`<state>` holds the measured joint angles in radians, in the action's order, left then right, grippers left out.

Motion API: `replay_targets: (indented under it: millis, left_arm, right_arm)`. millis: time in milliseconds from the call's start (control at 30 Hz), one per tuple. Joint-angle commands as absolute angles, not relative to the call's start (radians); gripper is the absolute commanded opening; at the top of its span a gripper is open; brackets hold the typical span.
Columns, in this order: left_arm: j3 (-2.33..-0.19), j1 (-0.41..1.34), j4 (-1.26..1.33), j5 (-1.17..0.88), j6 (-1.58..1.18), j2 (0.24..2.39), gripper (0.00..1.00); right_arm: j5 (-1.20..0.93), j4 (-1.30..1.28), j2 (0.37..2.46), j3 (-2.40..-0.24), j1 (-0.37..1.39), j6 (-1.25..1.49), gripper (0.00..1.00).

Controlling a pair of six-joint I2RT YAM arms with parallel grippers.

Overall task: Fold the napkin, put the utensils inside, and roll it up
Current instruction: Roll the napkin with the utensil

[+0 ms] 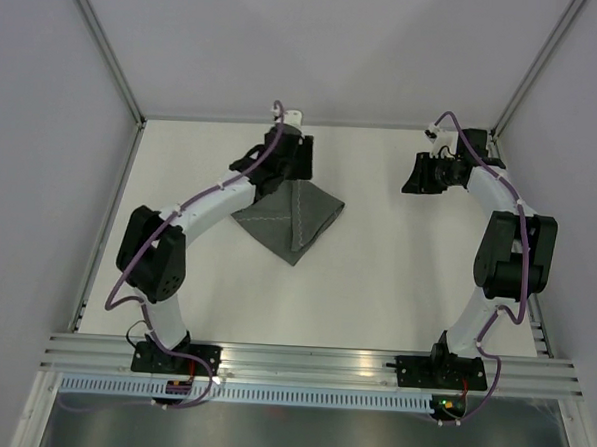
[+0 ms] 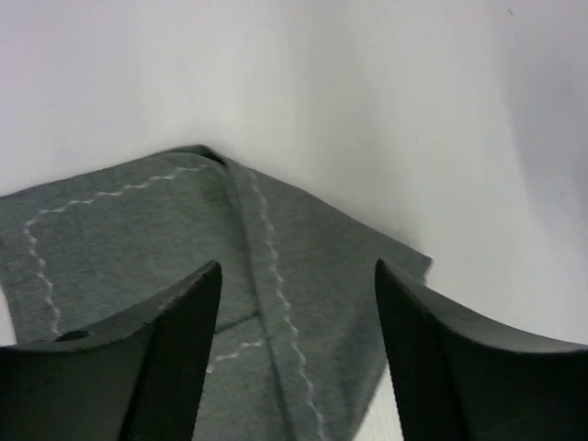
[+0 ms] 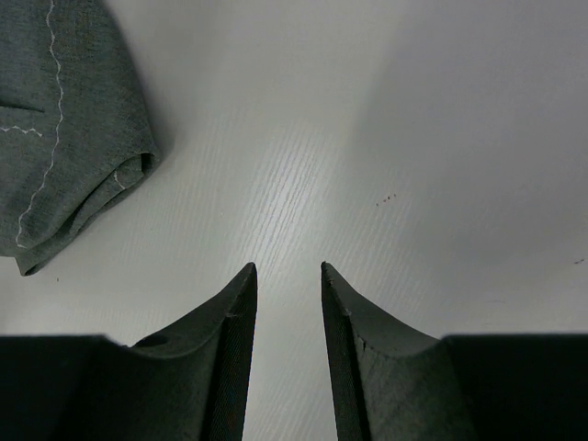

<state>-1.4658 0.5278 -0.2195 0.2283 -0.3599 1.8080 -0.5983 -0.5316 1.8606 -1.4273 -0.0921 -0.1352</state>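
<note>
You have nothing to read here: no text, label, brand, number or sign is legible in any of the three views. The only marking on the napkin (image 2: pixel 138 239) is its pale zigzag stitching, which forms no letters or figures.

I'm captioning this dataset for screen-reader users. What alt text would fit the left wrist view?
A folded dark grey napkin with pale zigzag stitching lies on a white table, seen between the left gripper's two black fingers, which stand apart above it, holding nothing.
</note>
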Motion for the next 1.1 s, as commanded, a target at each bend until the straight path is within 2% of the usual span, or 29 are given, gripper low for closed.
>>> replay_targets:
  millis: [0, 100, 400, 667, 1067]
  left_arm:
    - [-1.473, 0.719, -0.299, 0.474, -0.189, 1.839, 0.75]
    - [-1.497, 0.82, -0.376, 0.648, -0.199, 1.905, 0.69]
    - [-1.697, 0.999, -0.66, 0.897, -0.33, 2.126, 0.7]
    - [-1.707, 1.002, -0.673, 0.864, -0.331, 2.181, 0.7]
    - [-1.724, 0.979, -0.669, 0.706, -0.305, 2.247, 0.68]
  right_arm:
    - [-0.621, -0.525, 1.822, -1.459, -0.101, -0.141, 0.4]
    - [-0.621, -0.526, 1.821, -1.456, -0.103, -0.14, 0.4]
    - [-0.614, -0.534, 1.824, -1.456, -0.104, -0.14, 0.4]
    - [-0.601, -0.537, 1.816, -1.448, -0.107, -0.144, 0.4]
    - [-0.604, -0.534, 1.819, -1.437, -0.117, -0.141, 0.39]
